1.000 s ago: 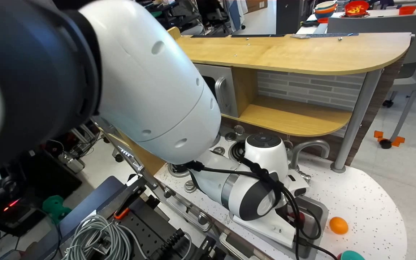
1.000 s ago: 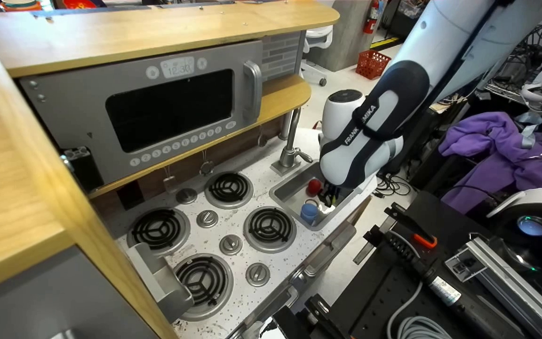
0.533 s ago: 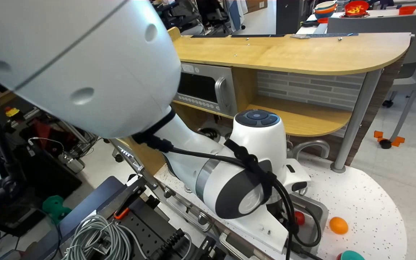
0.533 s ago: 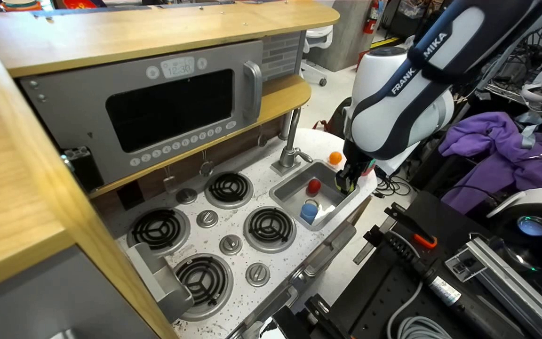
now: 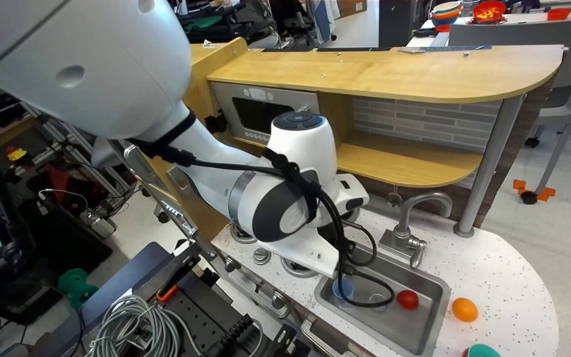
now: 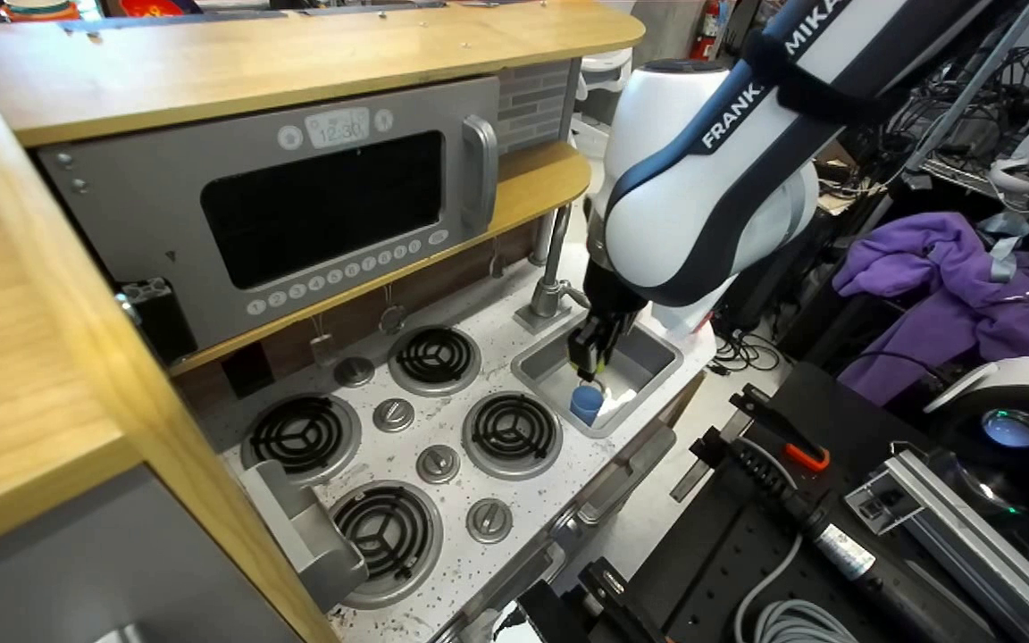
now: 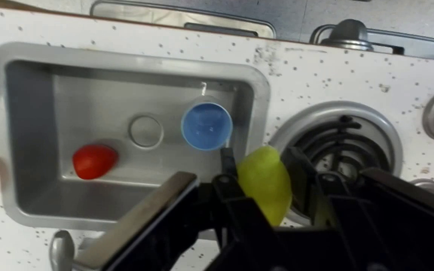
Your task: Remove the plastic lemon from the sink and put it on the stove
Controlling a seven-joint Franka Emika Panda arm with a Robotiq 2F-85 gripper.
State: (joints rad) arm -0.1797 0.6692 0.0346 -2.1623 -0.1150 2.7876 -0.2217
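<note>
The yellow plastic lemon (image 7: 266, 184) is between my gripper's two fingers in the wrist view. My gripper (image 7: 262, 162) is shut on it, with a finger against each side. In an exterior view the gripper (image 6: 593, 350) hangs above the sink (image 6: 599, 432), at its stove side, and only a sliver of the lemon shows. In an exterior view the arm and cables hide the gripper and lemon. In the wrist view the nearest stove burner (image 7: 392, 150), a black coil in a silver ring, lies just beyond the right finger. That burner also shows in an exterior view (image 6: 512, 430).
In the sink lie a red object (image 7: 93, 161) and a blue cup (image 7: 207, 126). The faucet (image 5: 417, 198) stands behind the sink. An orange ball (image 5: 465, 309) sits on the counter. A microwave (image 6: 327, 205) and shelf (image 5: 409, 158) overhang the counter's back. Several burners and knobs fill the stove.
One second ago my gripper was low in the sink. It rose toward the sink's end away from the stove, then moved across toward the stove with the lemon.
</note>
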